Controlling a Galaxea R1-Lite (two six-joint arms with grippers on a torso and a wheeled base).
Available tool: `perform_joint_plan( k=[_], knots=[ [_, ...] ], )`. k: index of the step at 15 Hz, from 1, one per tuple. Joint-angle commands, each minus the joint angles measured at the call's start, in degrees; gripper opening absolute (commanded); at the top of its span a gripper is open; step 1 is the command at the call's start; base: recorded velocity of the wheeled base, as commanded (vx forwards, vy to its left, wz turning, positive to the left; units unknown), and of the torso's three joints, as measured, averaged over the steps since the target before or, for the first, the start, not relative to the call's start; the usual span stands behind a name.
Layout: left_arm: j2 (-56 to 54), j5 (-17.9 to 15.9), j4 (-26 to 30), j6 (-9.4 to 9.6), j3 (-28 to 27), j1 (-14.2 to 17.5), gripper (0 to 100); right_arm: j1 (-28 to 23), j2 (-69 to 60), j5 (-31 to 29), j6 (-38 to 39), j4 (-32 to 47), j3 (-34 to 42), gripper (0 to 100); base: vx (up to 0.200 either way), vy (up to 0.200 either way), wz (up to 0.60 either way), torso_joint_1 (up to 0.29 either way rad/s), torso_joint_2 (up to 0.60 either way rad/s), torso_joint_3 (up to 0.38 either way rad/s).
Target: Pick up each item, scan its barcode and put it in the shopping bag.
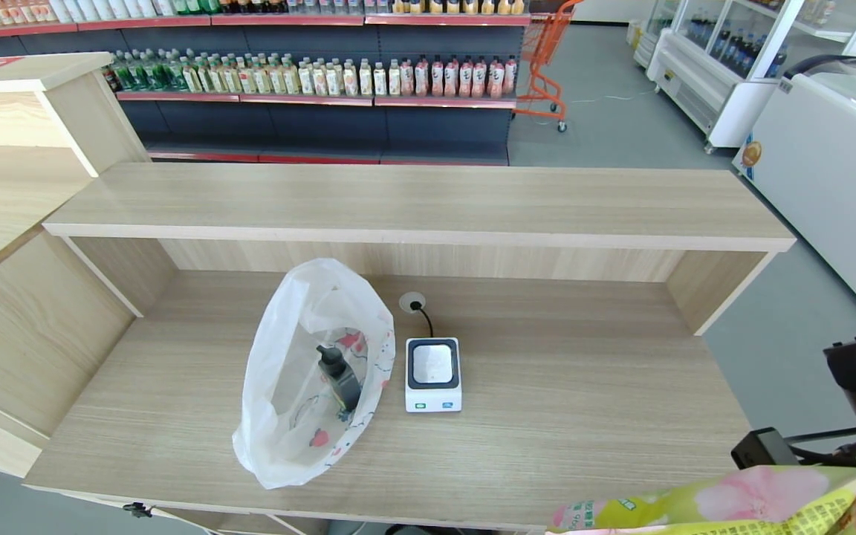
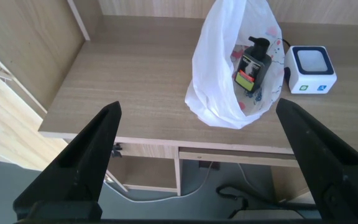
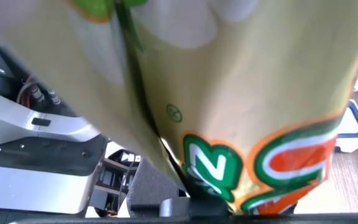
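A white plastic shopping bag (image 1: pixel 287 349) lies open on the wooden counter (image 1: pixel 584 386), with a dark pump bottle (image 1: pixel 340 379) inside it. Just right of the bag sits the white barcode scanner (image 1: pixel 433 374), its window facing up. Off the counter's front right corner, a yellow-green snack package with pink flowers (image 1: pixel 733 501) hangs in the air. Its printed wrapper (image 3: pixel 241 81) presses close against my right gripper (image 3: pixel 229 208), which is shut on it. My left gripper (image 2: pixel 197 155) is open and holds nothing, beyond the counter's front left edge, looking at the bag (image 2: pixel 219 93) and scanner (image 2: pixel 312 68).
A raised ledge (image 1: pixel 413 200) and side panels wall in the counter's back and sides. The scanner's cable runs to a grommet hole (image 1: pixel 412 301). Behind stand shelves of bottles (image 1: pixel 309 74), an orange cart (image 1: pixel 547 59) and a white freezer (image 1: pixel 829 163) to the right.
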Motion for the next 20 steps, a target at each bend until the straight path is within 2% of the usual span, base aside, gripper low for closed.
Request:
perform_joint_plan(
  k=[1, 10, 12, 13, 15, 17, 20],
  knots=[
    [0.0, 0.0, 0.0, 0.02, 0.0, 0.0, 100, 0.0, 0.3, 0.0, 0.1, -0.1, -0.3, 0, 0.0, 0.0, 0.0, 0.0, 0.0, 0.0],
    [0.0, 0.0, 0.0, 0.02, 0.0, 0.0, 100, -2.4, -0.5, 0.0, 2.3, -0.1, -1.8, 0, 0.0, 0.0, 0.0, 0.0, 0.0, 0.0],
    [0.1, 0.0, 0.0, 0.02, 0.0, 0.0, 100, -4.7, -2.8, -0.9, 9.6, 0.0, -4.1, 0, 0.0, 0.0, 0.0, 0.0, 0.0, 0.0],
    [0.1, 0.0, 0.0, 0.02, 0.0, 0.0, 100, -6.5, -6.3, -4.1, 19.6, 0.0, -4.2, 0, 0.0, 0.0, 0.0, 0.0, 0.0, 0.0],
    [0.0, 0.0, 0.0, 0.02, 0.0, 0.0, 100, -7.6, -11.1, -14.7, 44.4, -0.5, -4.5, 0, 0.0, 0.0, 0.0, 0.0, 0.0, 0.0],
    [0.0, 0.0, 0.0, 0.02, 0.0, 0.0, 100, -7.3, -12.0, -29.5, 71.7, -1.1, -7.2, 0, 0.0, 0.0, 0.0, 0.0, 0.0, 0.0],
    [0.0, 0.0, 0.0, 0.02, 0.0, 0.0, 100, 2.9, -10.0, -54.8, 105.4, -0.6, -7.5, 0, 0.0, 0.0, 0.0, 0.0, 0.0, 0.0]
  ],
)
